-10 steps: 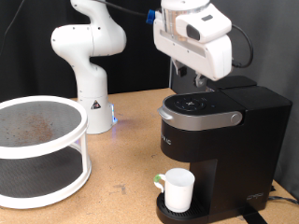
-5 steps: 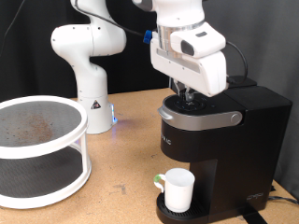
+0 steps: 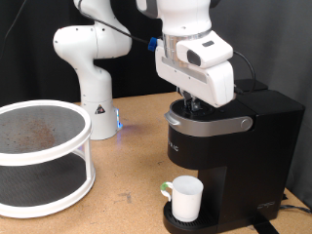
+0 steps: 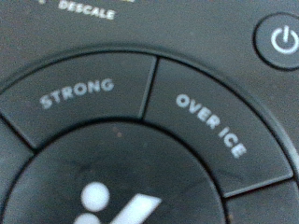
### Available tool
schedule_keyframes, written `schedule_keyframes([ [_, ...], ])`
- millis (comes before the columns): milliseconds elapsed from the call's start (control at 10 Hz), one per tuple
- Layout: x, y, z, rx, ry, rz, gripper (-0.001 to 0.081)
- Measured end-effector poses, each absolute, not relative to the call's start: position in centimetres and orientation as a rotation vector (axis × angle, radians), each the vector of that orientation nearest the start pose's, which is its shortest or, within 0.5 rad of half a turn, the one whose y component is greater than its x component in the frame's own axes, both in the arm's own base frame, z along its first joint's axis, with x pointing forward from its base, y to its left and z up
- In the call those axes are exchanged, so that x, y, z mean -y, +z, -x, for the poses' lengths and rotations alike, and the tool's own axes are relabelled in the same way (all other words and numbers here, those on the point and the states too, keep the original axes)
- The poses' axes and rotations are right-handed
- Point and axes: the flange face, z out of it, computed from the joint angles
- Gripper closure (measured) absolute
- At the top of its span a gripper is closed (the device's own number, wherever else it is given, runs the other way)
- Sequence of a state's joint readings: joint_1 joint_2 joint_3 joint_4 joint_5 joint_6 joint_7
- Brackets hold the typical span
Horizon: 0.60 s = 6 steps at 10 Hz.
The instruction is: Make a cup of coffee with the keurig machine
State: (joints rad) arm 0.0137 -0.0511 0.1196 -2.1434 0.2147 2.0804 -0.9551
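Pincer down on the button panel of the keurig machine.

Lid shut, white cup already standing on the round drip tray under the brew head, at the exterior view's bottom. Wrist view filled by the panel: STRONG button, OVER ICE button, power button, all very close. Pincer opening hidden behind the hand, impossible to tell. No coffee visible in the cup; brewing apparently not started. White tiered rack on the desk, well apart.

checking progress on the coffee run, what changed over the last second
The white robot hand with its tool came down and toward the exterior view's left, onto the button panel of the large black boxy coffee maker. The small white mug stayed on the drip tray, the white two-tier rack unmoved.
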Motion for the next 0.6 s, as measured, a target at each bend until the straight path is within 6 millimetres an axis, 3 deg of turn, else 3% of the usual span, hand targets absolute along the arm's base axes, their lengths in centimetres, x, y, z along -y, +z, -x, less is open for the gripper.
schedule_keyframes([
  [600,-8.16,42.39,-52.46,1.392,-0.075,2.610,0.0806],
])
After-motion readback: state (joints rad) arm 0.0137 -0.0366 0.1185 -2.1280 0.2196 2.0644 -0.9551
